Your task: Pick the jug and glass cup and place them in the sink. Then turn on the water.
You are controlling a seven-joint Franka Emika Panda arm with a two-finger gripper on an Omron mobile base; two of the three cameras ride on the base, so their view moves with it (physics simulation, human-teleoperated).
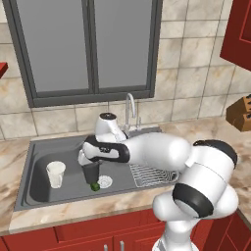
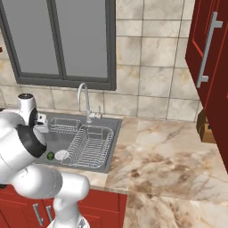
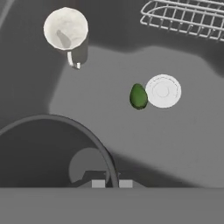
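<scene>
Sink sits in the marble counter under the window, its right half blocked by the arm in the left base view. Wire rack fills the right basin, part hidden behind the arm. Tap stands at the back rim, its base covered by the wrist. Jug stands upright on the left basin floor, well apart from the gripper. Gripper hangs over the left basin, clamped on the cup; fingers mostly hidden behind the cup. In the hand view the cup's rim arcs across the lower left, the rest of the rim cut off by the frame. White drain lies on the basin floor, a small green avocado touching its edge. Knife block is cut off at the right edge.
</scene>
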